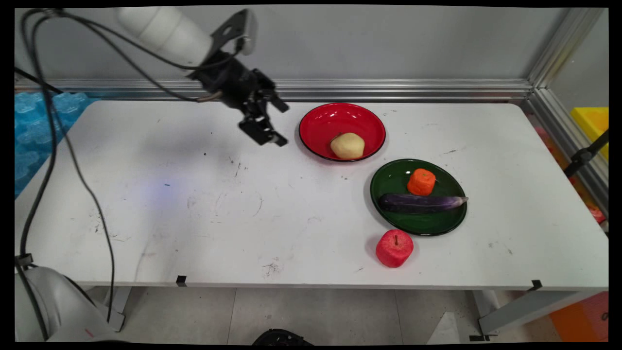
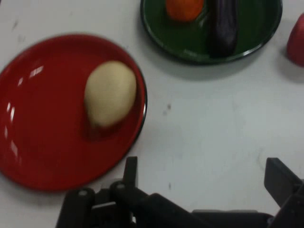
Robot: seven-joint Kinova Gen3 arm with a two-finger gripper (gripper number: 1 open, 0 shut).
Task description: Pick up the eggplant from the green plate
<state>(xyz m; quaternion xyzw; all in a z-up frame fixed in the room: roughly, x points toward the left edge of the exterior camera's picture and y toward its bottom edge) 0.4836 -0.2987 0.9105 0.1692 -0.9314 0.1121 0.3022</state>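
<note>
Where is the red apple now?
In the main view the red apple lies on the table's near right part, just in front of the green plate.

Cropping at the hand view's edges: red plate [image 2: 28, 142] at the left, green plate [image 2: 190, 47], orange piece [image 2: 184, 8] and eggplant [image 2: 223, 26] at the top, red apple [image 2: 297, 40] at the right. Hiding the potato's [image 2: 110, 92] underside.

potato [image 1: 347, 146] in bowl [image 1: 320, 121]; apple [image 1: 394, 248] likely just before plate [image 1: 423, 224].
</note>
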